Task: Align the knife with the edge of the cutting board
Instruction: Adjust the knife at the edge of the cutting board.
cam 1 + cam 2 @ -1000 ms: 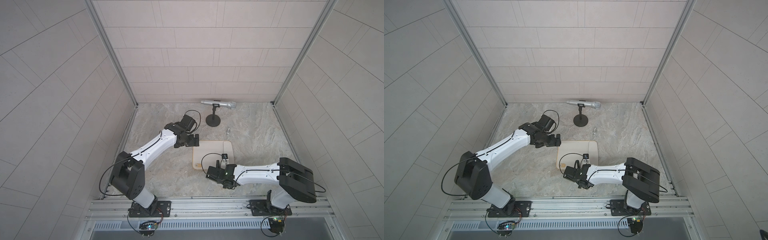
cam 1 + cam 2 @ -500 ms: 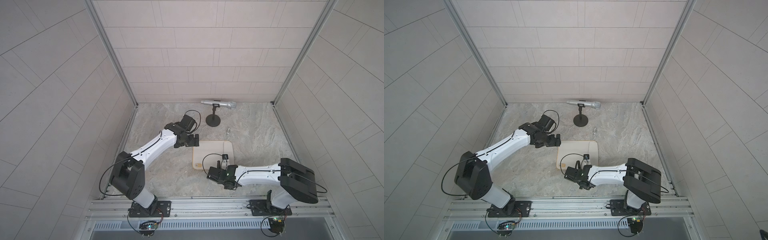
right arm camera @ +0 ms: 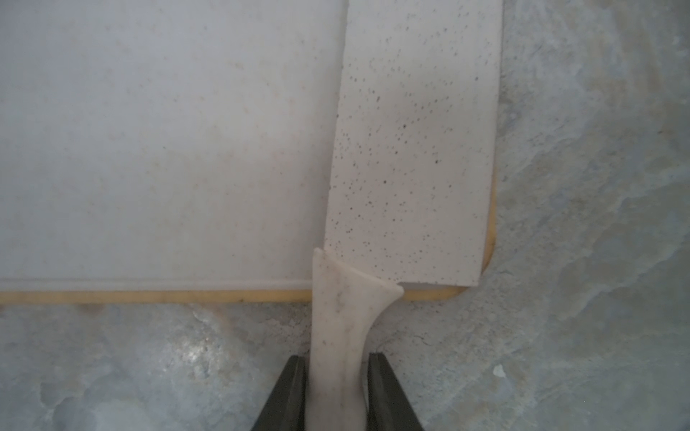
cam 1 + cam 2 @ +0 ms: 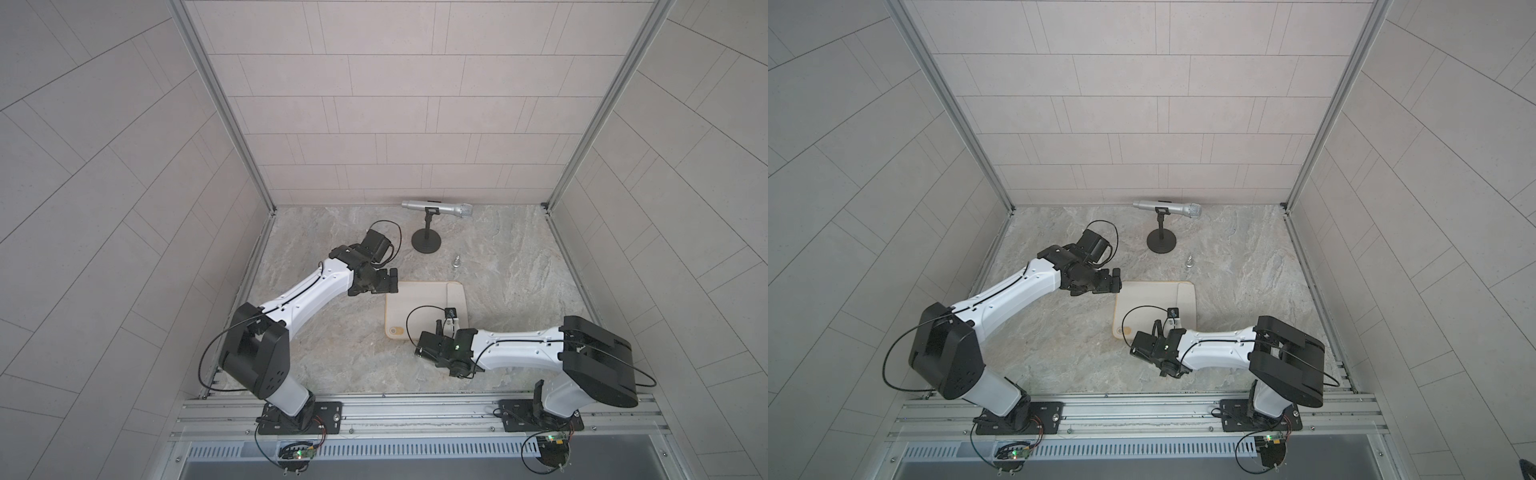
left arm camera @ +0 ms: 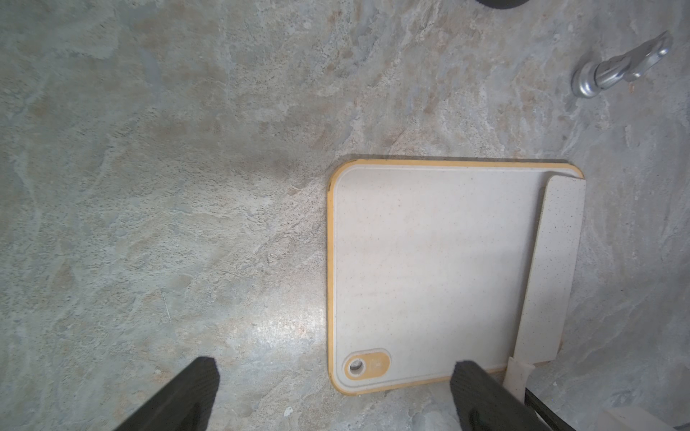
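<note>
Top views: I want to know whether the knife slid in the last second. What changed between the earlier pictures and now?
Only the right arm visibly moved, slightly to the right. The knife lies along the edge of the cutting board as before. The right gripper stays at its handle, and the left gripper stays open by the board's corner.

The cutting board [image 5: 429, 261] is cream and faintly flecked, with a thin orange-tan rim and a tan patch around its corner hole. The knife [image 3: 410, 149] is pale whitish, its blade sprinkled with small dark specks and its handle milky beige. The tabletop [image 4: 519, 270] has a marbled stone pattern in grey and beige. The microphone [image 4: 436, 208] is silver on a black stand [image 4: 427, 243], and a small metal piece [image 5: 616, 72] is shiny silver. The left arm [image 4: 307, 291] and right arm [image 4: 515, 349] are white with black joints. The left gripper [image 5: 335, 373] and right gripper [image 3: 337, 358] have black fingers. The walls [image 4: 395, 104] are pale greyish-pink tiles with thin dark seams.
</note>
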Action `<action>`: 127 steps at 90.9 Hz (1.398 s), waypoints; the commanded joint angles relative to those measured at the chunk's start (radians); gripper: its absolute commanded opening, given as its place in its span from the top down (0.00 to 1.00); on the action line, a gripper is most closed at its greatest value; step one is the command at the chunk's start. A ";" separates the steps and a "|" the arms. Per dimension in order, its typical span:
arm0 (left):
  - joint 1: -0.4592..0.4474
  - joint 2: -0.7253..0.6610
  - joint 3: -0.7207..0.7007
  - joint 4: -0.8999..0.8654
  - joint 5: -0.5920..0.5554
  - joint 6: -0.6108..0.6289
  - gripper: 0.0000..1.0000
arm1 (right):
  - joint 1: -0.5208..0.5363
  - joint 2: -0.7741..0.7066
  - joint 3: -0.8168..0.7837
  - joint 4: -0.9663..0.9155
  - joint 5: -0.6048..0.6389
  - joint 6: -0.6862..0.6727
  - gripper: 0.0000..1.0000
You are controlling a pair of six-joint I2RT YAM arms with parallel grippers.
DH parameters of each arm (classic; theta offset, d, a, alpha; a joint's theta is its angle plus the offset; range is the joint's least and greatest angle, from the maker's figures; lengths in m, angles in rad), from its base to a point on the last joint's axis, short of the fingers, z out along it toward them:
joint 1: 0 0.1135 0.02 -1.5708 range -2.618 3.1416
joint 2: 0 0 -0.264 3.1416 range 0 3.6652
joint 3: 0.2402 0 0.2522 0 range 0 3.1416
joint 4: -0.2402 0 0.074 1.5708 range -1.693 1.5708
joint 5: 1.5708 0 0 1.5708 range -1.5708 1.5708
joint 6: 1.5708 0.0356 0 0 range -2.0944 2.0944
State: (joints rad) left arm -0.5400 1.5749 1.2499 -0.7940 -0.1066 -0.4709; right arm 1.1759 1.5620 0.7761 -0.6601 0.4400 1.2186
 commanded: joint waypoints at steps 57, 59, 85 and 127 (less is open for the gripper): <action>-0.006 0.010 0.018 -0.028 -0.013 0.011 0.00 | -0.032 -0.022 -0.006 -0.010 0.016 -0.044 0.72; -0.006 0.010 0.017 -0.028 -0.013 0.011 0.00 | -0.033 -0.023 -0.007 -0.010 0.017 -0.044 0.72; -0.006 0.010 0.018 -0.028 -0.014 0.010 0.00 | -0.035 -0.020 -0.002 -0.010 0.020 -0.045 0.72; -0.005 0.008 0.020 -0.029 -0.010 0.011 0.00 | -0.035 -0.001 0.008 -0.029 0.044 0.005 0.77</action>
State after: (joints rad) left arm -0.5400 1.5764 1.2503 -0.7948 -0.1207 -0.4709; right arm 1.1515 1.5558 0.7765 -0.6636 0.4297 1.1984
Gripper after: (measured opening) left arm 0.994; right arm 0.231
